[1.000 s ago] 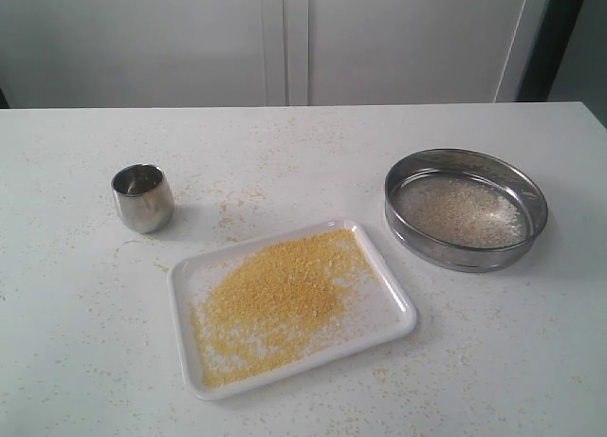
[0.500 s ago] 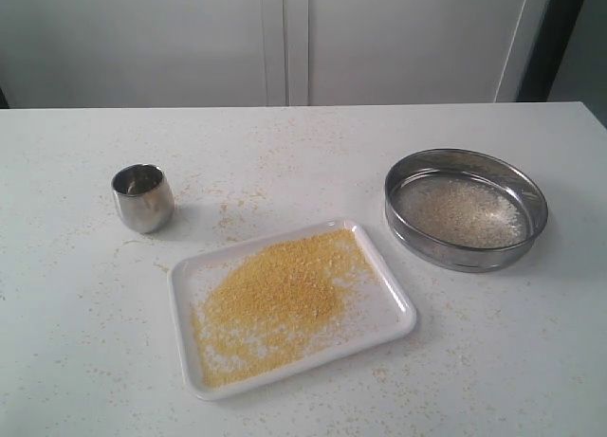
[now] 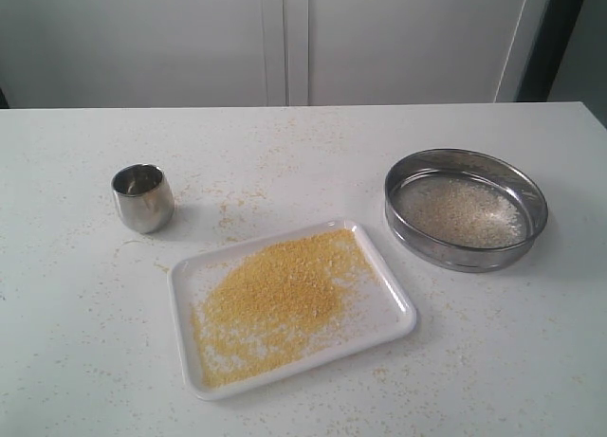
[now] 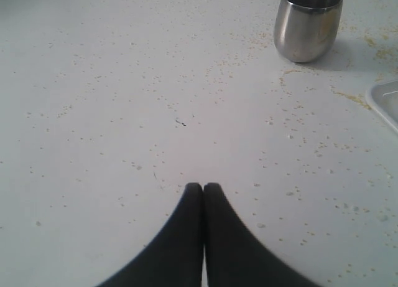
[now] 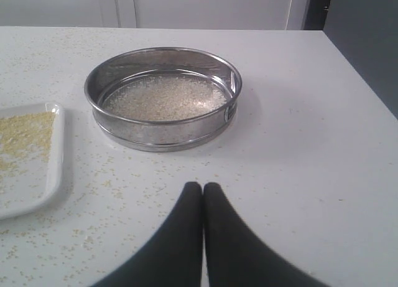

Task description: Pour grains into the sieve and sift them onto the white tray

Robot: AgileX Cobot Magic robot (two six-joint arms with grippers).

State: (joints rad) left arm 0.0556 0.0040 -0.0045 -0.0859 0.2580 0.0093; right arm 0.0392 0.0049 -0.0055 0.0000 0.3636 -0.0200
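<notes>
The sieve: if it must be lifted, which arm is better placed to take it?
Probably the right. The sieve lies straight ahead of the shut right gripper; the left gripper, also shut, faces the steel cup, across the white tray from the sieve.

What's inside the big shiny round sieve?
Pale whitish grains lie inside the sieve, spread across its bottom. The table right under the sieve is hidden.
</notes>
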